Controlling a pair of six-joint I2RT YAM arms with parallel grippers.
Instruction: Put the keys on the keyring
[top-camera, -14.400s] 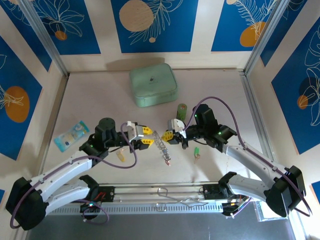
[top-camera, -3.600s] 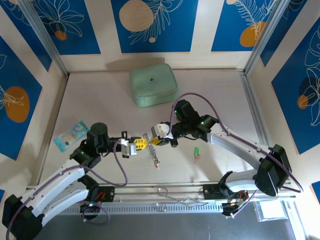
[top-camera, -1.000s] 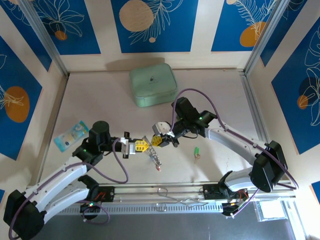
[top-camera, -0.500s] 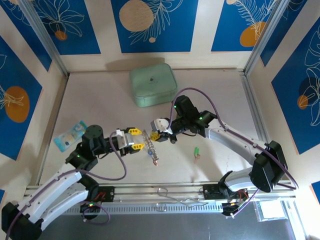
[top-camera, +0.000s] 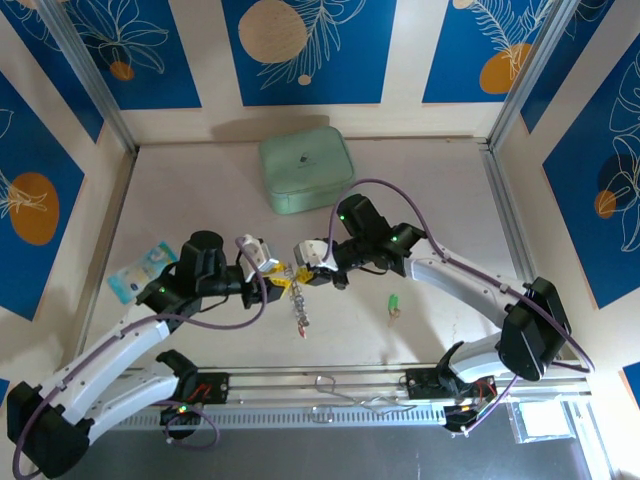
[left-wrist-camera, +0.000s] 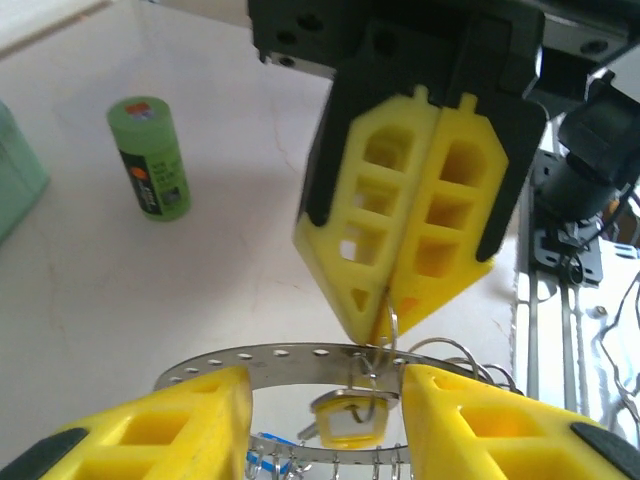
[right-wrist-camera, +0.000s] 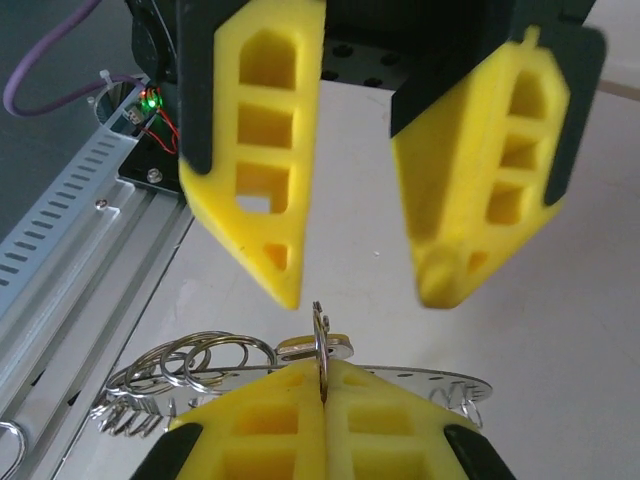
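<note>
Half a second back the left tool (top-camera: 275, 276) sat farther from its partner; its arm has since swung in toward the middle, and its yellow fingers stand apart with nothing between the pads.

Blue wall panels (top-camera: 300, 50) printed with pale leaves and orange discs close in the pale counter (top-camera: 200, 190) on three sides, with cream strips between them. At the left of the counter a light-blue packet (top-camera: 140, 268) lies flat, near the left arm's elbow. At the back, about centre, rests a mint-green case (top-camera: 307, 172) with rounded corners. Along the near edge runs a slotted metal rail (top-camera: 280, 392).

Just right of the released left tool, the keyring (top-camera: 300, 305) hangs above the counter as a silvery dangling strand. The right tool (top-camera: 312, 272) is clenched on a thin wire loop at its top. From the left wrist, a yellow key (left-wrist-camera: 350, 420) dangles from that loop, in the gap between the left fingers and touching neither. A green cylinder (left-wrist-camera: 150, 157) stands upright farther back.

Right of the tools, a green key (top-camera: 394, 305) lies alone on the counter, well apart from the keyring.
</note>
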